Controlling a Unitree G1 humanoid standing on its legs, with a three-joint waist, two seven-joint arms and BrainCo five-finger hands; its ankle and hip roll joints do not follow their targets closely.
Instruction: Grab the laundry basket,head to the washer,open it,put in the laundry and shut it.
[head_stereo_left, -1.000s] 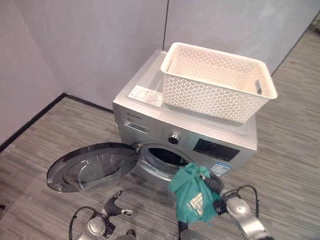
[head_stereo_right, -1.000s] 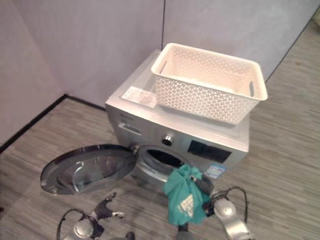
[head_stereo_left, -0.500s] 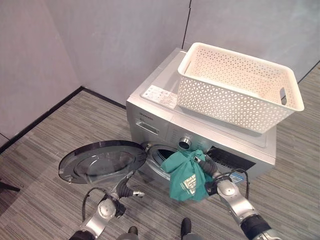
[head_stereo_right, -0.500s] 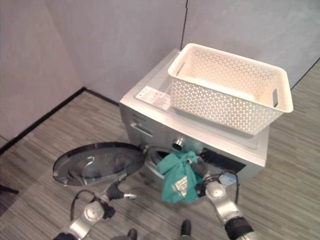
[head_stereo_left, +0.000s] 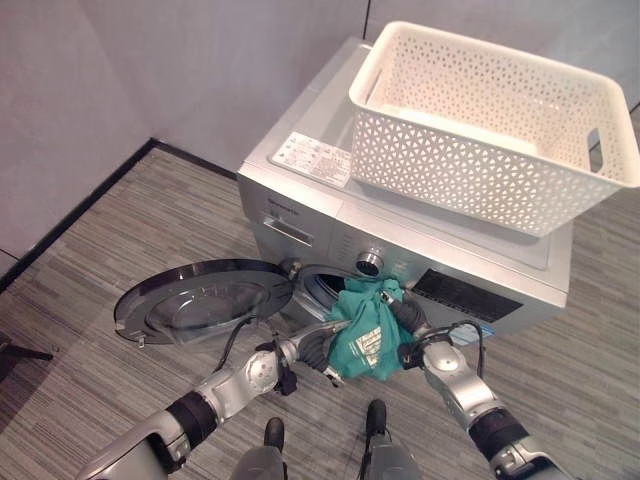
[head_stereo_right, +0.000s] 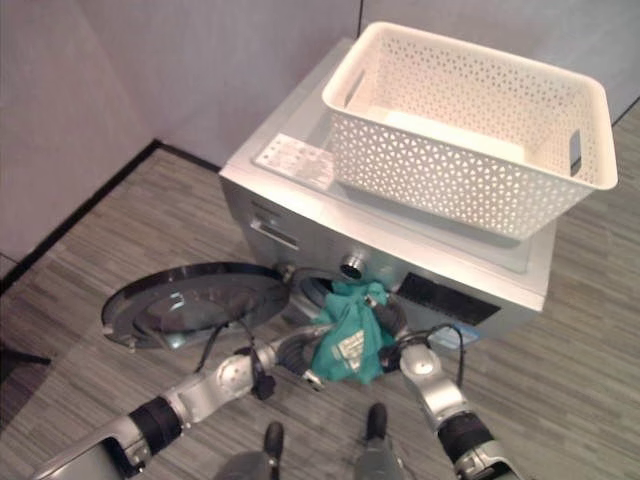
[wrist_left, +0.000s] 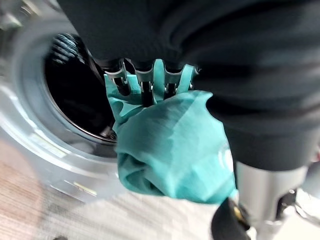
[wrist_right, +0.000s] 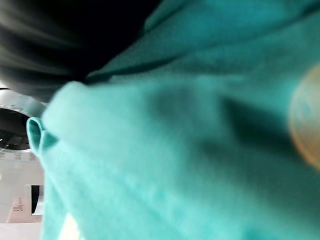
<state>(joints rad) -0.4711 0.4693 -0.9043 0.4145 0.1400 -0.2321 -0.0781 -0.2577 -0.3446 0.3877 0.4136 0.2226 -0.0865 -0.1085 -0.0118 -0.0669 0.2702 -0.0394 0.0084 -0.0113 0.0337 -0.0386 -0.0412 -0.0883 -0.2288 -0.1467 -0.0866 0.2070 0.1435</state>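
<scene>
Since a second ago the left hand (head_stereo_left: 322, 345) has come up a little and across to meet the green garment (head_stereo_left: 365, 330), and the right hand (head_stereo_left: 408, 322) has carried that garment forward to the mouth of the drum (head_stereo_left: 322, 287). Part of the shift in the pictures is the camera itself moving closer.

In the left wrist view the left hand's fingers (wrist_left: 144, 80) lie straight against the cloth, pressing on it rather than curling round it, with the dark drum opening just beyond their tips. The right hand's fingers are buried in the fabric and grip it; the bundle hangs bunched at that hand, just in front of the opening and not yet inside.

By my reading, the early steps are done: the laundry basket (head_stereo_left: 490, 110) sits on top of the washer (head_stereo_left: 310, 180), well above both hands, and the door (head_stereo_left: 200, 300) lies swung wide open beside the left arm. Left to do: push the garment fully into the drum, withdraw both hands, and close the door.
</scene>
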